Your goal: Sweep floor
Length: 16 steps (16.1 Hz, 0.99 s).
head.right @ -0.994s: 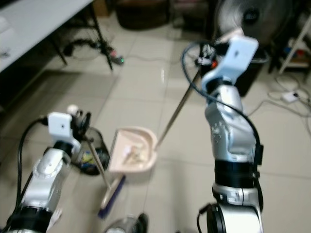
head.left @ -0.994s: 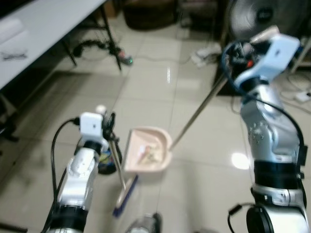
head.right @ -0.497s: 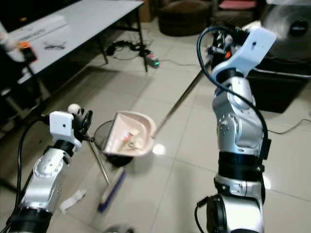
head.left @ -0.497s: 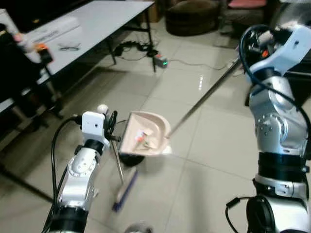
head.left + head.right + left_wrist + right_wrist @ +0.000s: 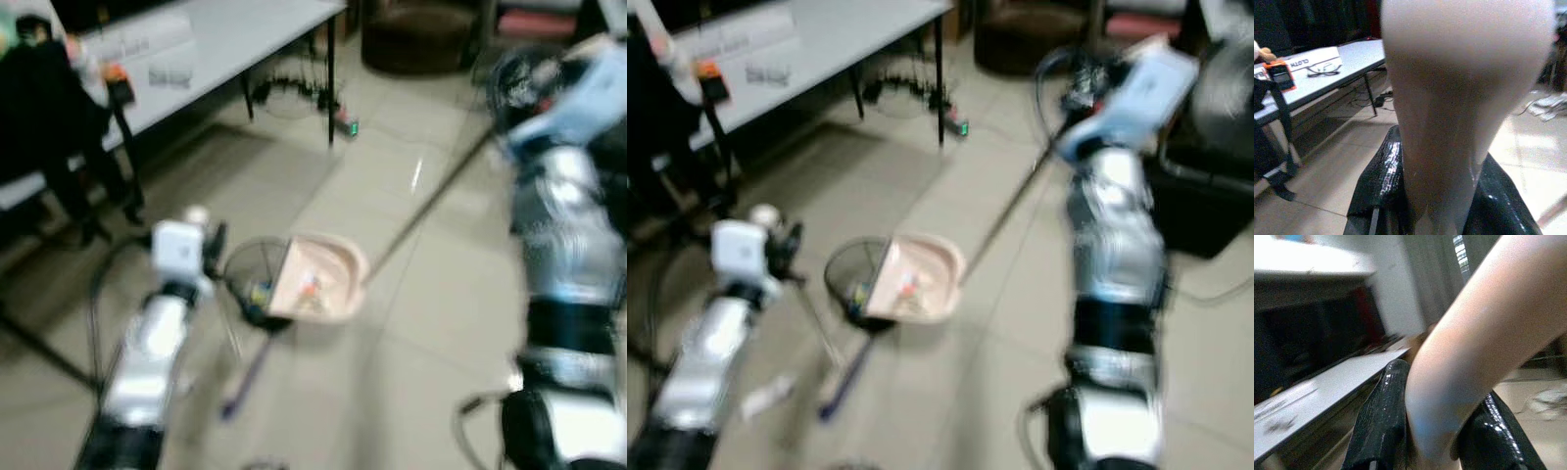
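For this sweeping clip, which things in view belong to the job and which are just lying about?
Part of the job:
- pink dustpan holding debris, on a long handle held in the right hand
- mesh bin beside the dustpan
- broom, its handle in the left hand

Just lying about:
- white table
- power strip with cables on the floor
- orange device on the table

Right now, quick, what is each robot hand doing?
Left hand: closed on the broom handle.
Right hand: closed on the dustpan handle, with the dustpan held at the edge of the bin.
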Motion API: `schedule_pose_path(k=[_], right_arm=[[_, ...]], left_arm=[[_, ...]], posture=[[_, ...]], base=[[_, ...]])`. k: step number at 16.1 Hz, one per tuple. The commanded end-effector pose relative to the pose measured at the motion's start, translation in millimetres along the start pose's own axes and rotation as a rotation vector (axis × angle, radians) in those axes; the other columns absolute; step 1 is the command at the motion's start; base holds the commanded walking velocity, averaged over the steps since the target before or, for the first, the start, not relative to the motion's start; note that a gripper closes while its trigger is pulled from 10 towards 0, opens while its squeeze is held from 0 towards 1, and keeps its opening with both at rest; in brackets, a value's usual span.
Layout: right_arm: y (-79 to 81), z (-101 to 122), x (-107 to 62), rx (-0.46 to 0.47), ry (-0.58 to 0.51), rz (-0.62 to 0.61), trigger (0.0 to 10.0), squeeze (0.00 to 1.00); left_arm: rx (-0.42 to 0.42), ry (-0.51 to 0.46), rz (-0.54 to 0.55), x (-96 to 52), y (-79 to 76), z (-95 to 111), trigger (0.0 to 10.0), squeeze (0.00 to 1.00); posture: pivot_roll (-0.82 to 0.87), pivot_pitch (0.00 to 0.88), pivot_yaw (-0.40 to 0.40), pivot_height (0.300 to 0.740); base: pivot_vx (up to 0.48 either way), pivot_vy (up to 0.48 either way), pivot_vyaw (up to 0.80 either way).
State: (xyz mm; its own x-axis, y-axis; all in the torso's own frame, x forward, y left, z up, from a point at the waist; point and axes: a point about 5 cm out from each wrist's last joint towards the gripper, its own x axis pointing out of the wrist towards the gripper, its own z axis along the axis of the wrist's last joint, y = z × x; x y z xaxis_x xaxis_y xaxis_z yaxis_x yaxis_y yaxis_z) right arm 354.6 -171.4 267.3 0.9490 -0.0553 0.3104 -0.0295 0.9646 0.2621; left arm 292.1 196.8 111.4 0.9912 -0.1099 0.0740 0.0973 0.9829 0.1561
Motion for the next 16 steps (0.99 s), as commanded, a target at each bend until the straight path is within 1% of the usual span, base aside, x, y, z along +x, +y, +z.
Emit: schedule_pose_path(k=[1, 2, 5, 7, 9, 11, 16], right_arm=[[-1.5, 18, 2.7, 0.034, -0.08, 0.007, 10.0, 0.0], [-2.1, 18, 2.9, 0.034, -0.081, 0.007, 10.0, 0.0], [-2.1, 19, 4.3, 0.046, -0.093, 0.012, 10.0, 0.0], [0.3, 19, 5.9, 0.051, -0.099, 0.018, 10.0, 0.0], [2.7, 21, 7.6, 0.049, -0.105, 0.026, 10.0, 0.0], [1.0, 23, 8.8, 0.043, -0.117, 0.019, 10.0, 0.0], [-1.6, 22, 8.7, 0.044, -0.125, 0.005, 10.0, 0.0]], left_arm=[[0.032, -0.074, 0.001, 2.8, -0.1, 22, 10.0, 0.0], [0.033, -0.078, 0.004, 2.0, 0.3, 24, 10.0, 0.0], [0.053, -0.097, 0.02, -6.5, 5.8, 35, 10.0, 0.0], [0.042, -0.09, 0.032, -7.6, 7.1, 36, 10.0, 0.0], [0.039, -0.061, 0.037, -6.6, 5.1, 27, 10.0, 0.0], [0.033, -0.028, 0.027, -5.1, 1.6, 17, 10.0, 0.0], [0.026, -0.006, 0.038, -3.4, 3.5, 11, 10.0, 0.0]], posture=[[0.05, 0.0, 0.047, 0.74], [0.06, 0.0, 0.045, 0.74], [0.09, 0.006, 0.041, 0.74], [0.09, 0.008, 0.039, 0.74], [0.06, 0.007, 0.047, 0.74], [0.04, 0.006, 0.057, 0.74], [0.03, 0.006, 0.06, 0.74]], base=[[0.424, 0.0, 0.0], [0.424, 0.0, 0.0], [0.424, 0.0, 0.0], [0.426, 0.0, 0.0], [0.429, 0.0, 0.0], [0.431, 0.0, 0.0], [0.43, 0.0, 0.0]])
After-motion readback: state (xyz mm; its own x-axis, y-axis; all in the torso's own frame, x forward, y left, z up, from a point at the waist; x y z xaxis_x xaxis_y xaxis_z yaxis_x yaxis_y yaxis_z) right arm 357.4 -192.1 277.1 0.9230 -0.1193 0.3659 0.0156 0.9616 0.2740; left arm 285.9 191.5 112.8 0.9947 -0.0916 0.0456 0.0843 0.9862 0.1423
